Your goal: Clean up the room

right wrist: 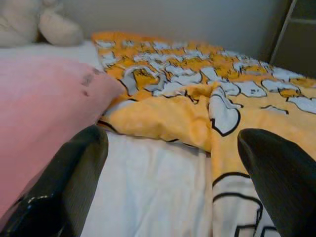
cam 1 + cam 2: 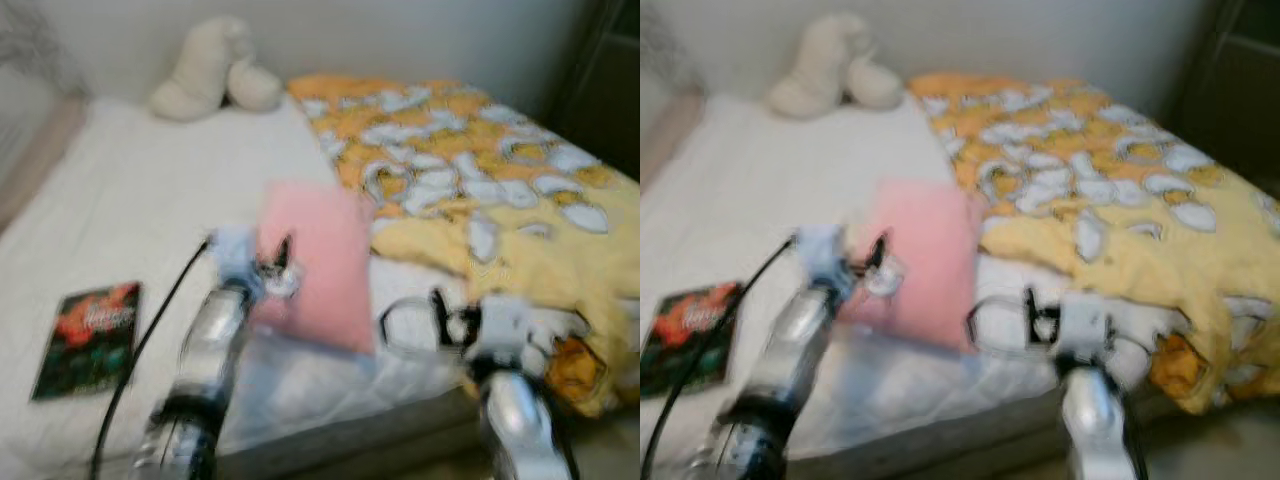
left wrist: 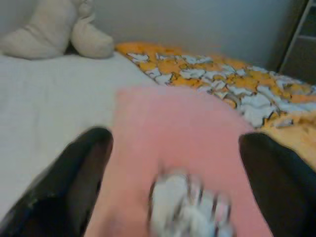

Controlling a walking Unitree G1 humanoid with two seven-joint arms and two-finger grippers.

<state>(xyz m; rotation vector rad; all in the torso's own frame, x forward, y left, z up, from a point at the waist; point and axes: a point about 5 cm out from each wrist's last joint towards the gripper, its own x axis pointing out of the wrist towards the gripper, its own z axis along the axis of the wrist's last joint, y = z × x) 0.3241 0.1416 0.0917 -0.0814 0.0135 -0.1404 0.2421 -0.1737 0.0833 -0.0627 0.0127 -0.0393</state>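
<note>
Although the head views are blurred, a pink pillow (image 2: 315,265) can be made out lying flat on the white bed sheet (image 2: 150,200), near the bed's front edge, its long side running away from the robot toward the wall. It lies directly ahead of the left gripper (image 3: 173,197), whose two black fingers (image 3: 74,182) stand spread wide over the pillow; contact cannot be told. This arm is judged the nearer one. Just beside the pillow, on the robot's right, a yellow patterned duvet (image 2: 480,170) lies rumpled. The right gripper (image 1: 168,187), also spread open and empty, hovers at the duvet's near edge. Farther out, a book (image 2: 88,338) lies on the sheet to the left, and a cream stuffed toy (image 2: 215,70) sits against the wall.
</note>
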